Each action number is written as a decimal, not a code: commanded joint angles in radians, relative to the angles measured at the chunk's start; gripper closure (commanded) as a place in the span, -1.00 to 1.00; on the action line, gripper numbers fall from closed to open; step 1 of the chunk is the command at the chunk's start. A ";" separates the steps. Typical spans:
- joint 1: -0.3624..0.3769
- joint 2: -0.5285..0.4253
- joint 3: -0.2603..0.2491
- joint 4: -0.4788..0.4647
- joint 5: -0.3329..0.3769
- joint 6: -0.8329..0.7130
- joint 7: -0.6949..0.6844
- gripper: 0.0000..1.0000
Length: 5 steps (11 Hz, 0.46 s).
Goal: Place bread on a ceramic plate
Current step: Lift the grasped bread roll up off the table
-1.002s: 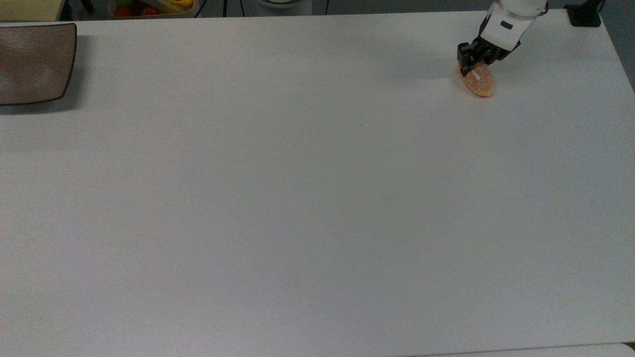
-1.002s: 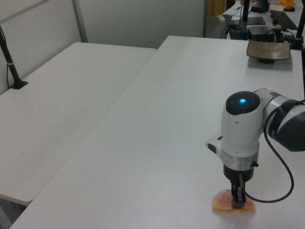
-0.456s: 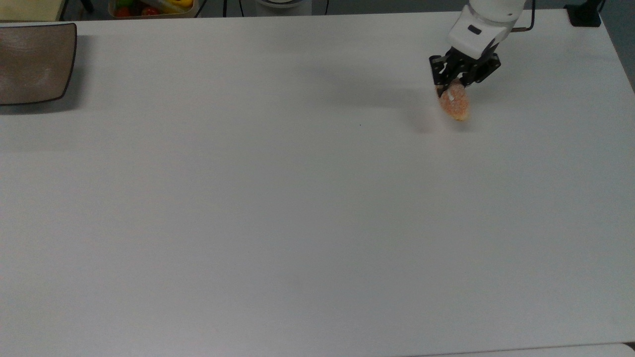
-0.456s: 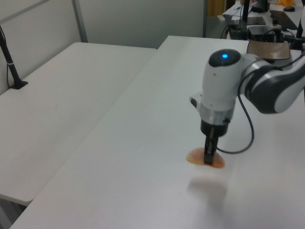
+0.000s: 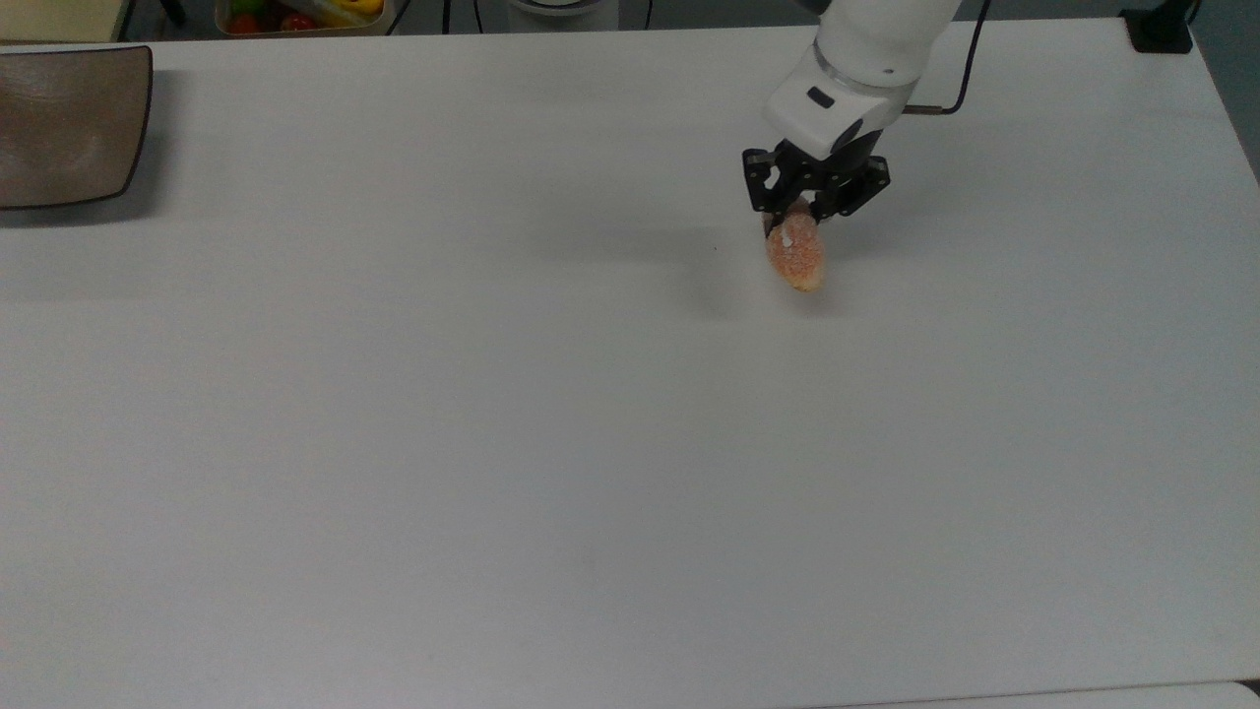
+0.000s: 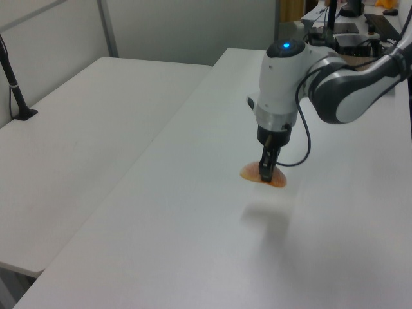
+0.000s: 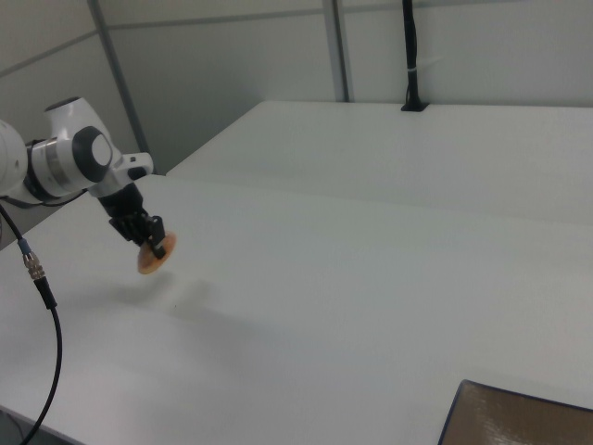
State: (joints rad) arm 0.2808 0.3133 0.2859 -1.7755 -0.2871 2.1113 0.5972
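The end effector [image 5: 795, 219] is clamped onto the bread [image 5: 795, 256] — its black fingers [image 6: 266, 166] pinch the middle of the bun, which hangs above the white surface [image 5: 591, 443] with its shadow cast on the surface beneath it. In the top view the bread's speckled face with the short white stripe shows just below the fingers. The ceramic plate [image 5: 69, 123] lies well apart from the bread, at the top view's far left edge of the surface — and at the right view's lower right corner [image 7: 519, 417]. A bin of colourful items [image 5: 300, 15] sits beyond the surface's far edge, near the plate.
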 commanded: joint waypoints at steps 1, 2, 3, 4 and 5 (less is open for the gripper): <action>-0.017 -0.042 -0.079 -0.022 0.008 0.012 -0.071 0.40; -0.018 -0.049 -0.114 -0.022 0.012 0.012 -0.088 0.40; -0.025 -0.055 -0.146 -0.024 0.017 0.010 -0.115 0.44; -0.040 -0.063 -0.180 -0.022 0.017 0.006 -0.147 0.45; -0.051 -0.075 -0.215 -0.024 0.019 0.003 -0.174 0.45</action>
State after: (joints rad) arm 0.2465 0.2854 0.1413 -1.7753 -0.2855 2.1113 0.4991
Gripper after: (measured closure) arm 0.714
